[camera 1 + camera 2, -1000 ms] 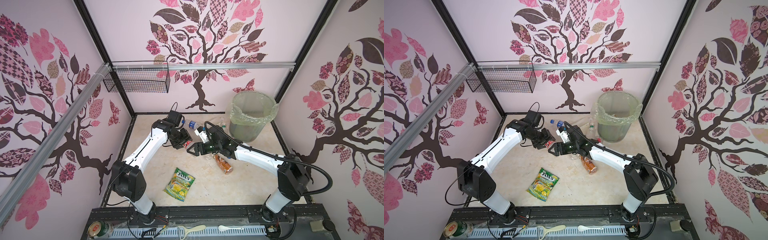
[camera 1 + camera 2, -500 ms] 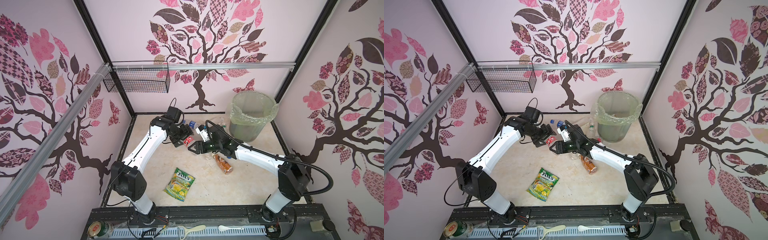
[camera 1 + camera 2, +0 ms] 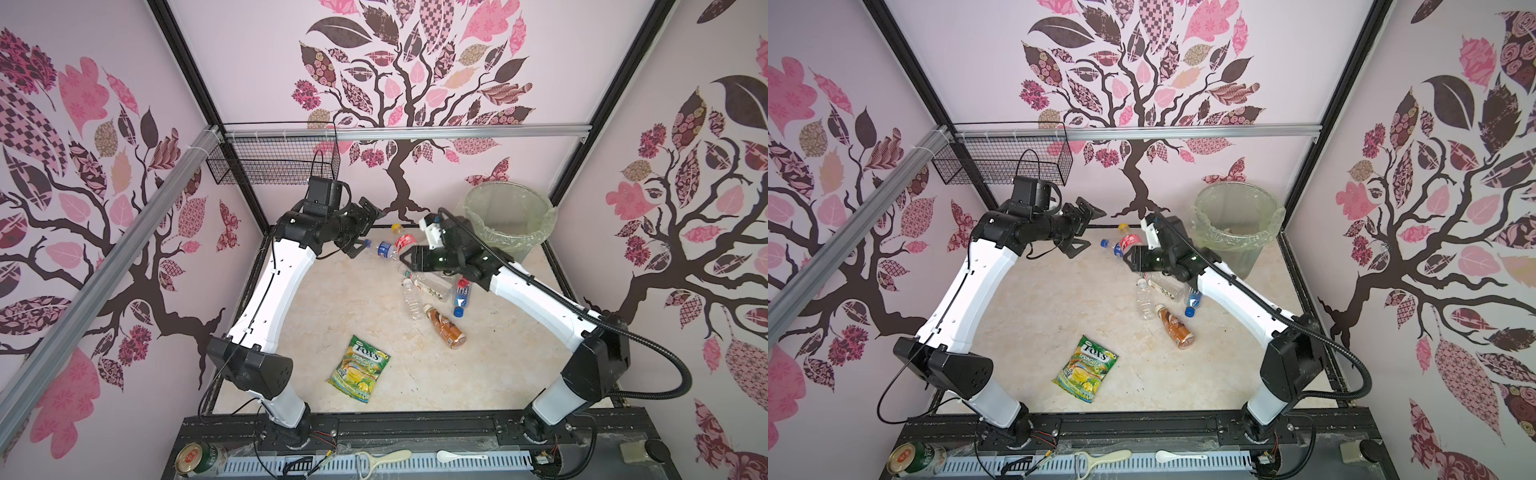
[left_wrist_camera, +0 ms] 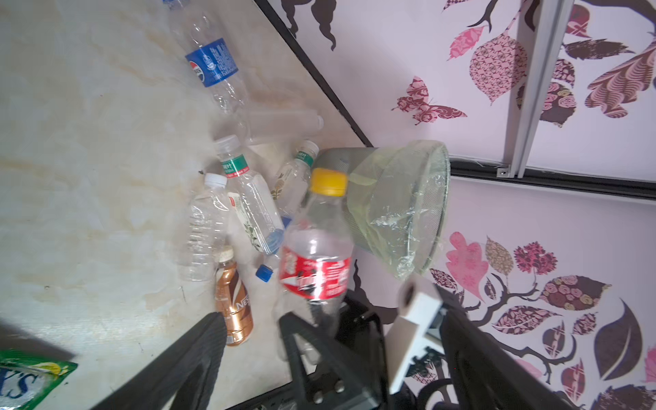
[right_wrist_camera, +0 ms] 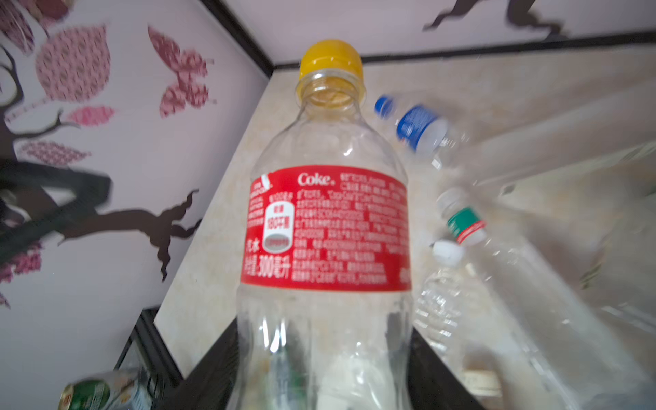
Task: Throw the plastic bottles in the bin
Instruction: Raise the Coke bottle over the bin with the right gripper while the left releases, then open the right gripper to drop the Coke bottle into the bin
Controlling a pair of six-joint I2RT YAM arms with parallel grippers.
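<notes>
One Coke bottle (image 5: 326, 227), yellow-capped, is held by its lower body between the fingers of the right gripper (image 3: 412, 261), raised over the table (image 3: 332, 316) near the bin (image 3: 517, 245) but outside it. The left gripper (image 3: 363, 229) is seen spread wide and empty just beside the bottle. Several other bottles (image 3: 432, 291) are seen lying on the table below.

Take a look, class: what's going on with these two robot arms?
The right gripper holds a clear Coke bottle, red label and yellow cap, by its lower body, raised off the table. The left gripper hangs beside it with its fingers wide open and nothing in them. Several other bottles lie on the table near the lined bin in the far right corner. The held bottle is not yet over the bin.
</notes>
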